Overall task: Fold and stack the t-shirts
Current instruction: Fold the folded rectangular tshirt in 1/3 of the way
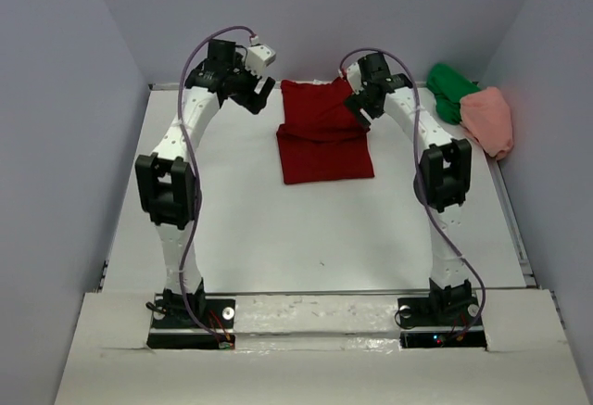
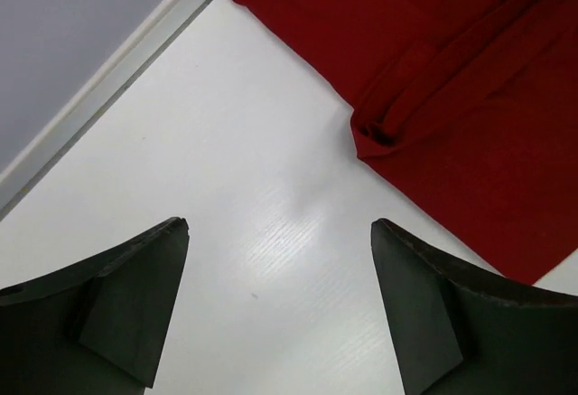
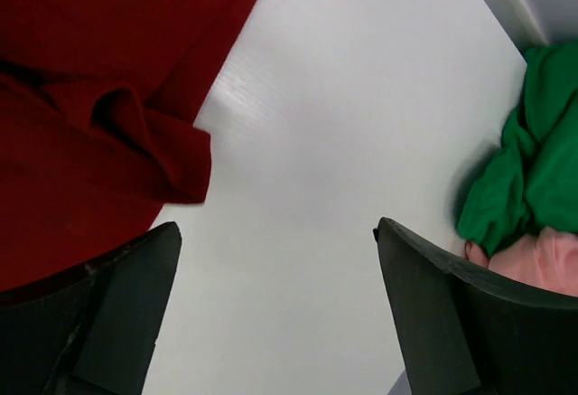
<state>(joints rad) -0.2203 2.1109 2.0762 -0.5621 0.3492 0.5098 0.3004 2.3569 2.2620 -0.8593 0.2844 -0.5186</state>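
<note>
- The left gripper [image 2: 280, 225] has its jaws spread wide, with nothing between them but bare white table [image 2: 262, 133].
- It hangs just off the far left corner of the red shirt [image 1: 324, 145], clear of the cloth.
- The right gripper [image 3: 280, 226] is spread just as wide and holds nothing.
- It hovers at the red shirt's far right edge. One finger [image 3: 99, 314] sits over the red cloth in the wrist view, though I cannot tell whether it touches.
- The red shirt lies flat between the two grippers, folded into a rough rectangle. A fold line runs across it, and the far part is a little narrower than the near part.
- On each side of the red shirt, level with that fold line, a small bunched tuck of cloth sticks out.
- The green shirt [image 1: 449, 90] is a crumpled heap well to the right of the red shirt, up against the back wall.
- The pink shirt [image 1: 489, 120] is bunched up too, touching the green one on its near side. It lies farther right of the red shirt, by the side wall.
- Both arms arch up from bases on the near side of the red shirt.
</note>
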